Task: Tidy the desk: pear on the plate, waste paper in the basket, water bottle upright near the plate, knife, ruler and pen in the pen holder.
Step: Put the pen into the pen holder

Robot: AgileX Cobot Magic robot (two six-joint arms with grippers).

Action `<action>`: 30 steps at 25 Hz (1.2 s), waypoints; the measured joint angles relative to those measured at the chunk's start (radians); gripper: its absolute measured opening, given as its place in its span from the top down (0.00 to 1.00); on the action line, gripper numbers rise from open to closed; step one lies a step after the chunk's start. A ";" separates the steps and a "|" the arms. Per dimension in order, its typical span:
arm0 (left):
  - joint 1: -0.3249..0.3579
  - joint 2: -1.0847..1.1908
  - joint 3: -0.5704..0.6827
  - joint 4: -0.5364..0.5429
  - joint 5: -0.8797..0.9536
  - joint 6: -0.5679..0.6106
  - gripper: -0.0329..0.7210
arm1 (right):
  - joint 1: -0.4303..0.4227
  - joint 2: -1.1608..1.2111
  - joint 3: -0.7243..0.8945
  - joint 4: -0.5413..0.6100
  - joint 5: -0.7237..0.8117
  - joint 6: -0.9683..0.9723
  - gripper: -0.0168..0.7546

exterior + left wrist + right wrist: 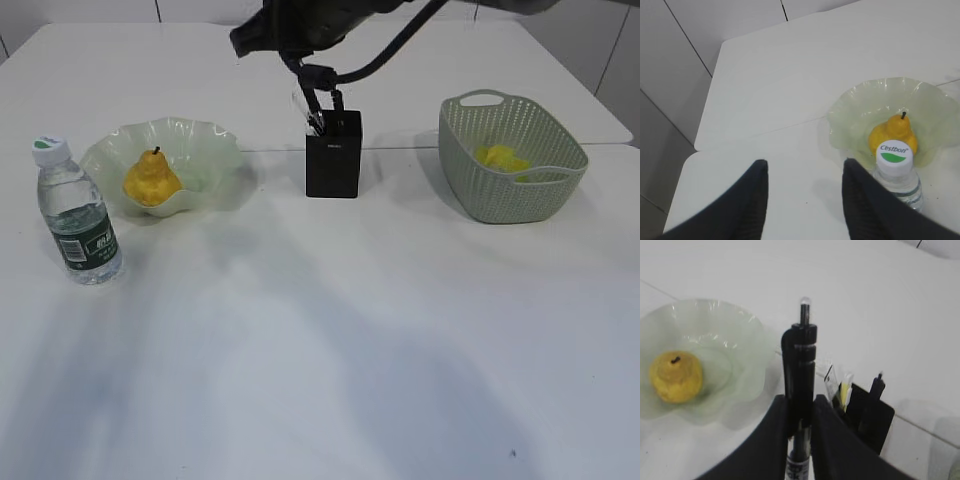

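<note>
Right pincer (800, 415) clamped on the pen (799, 360), hovering just above the pen holder (333, 155). Left pincer (805, 185) apart, empty, near the water bottle (896, 172). Best lower the pen straight, clear of the ruler (831, 380), then release.

Translucent glass plate (200, 150), matte black pen holder (333, 160).

Slanted front exterior view; both close wrist views sharing the plate (850, 107).
</note>
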 joint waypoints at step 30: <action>0.000 0.000 0.000 0.073 0.000 0.000 0.50 | -0.187 0.049 0.116 -0.059 -0.588 -0.002 0.87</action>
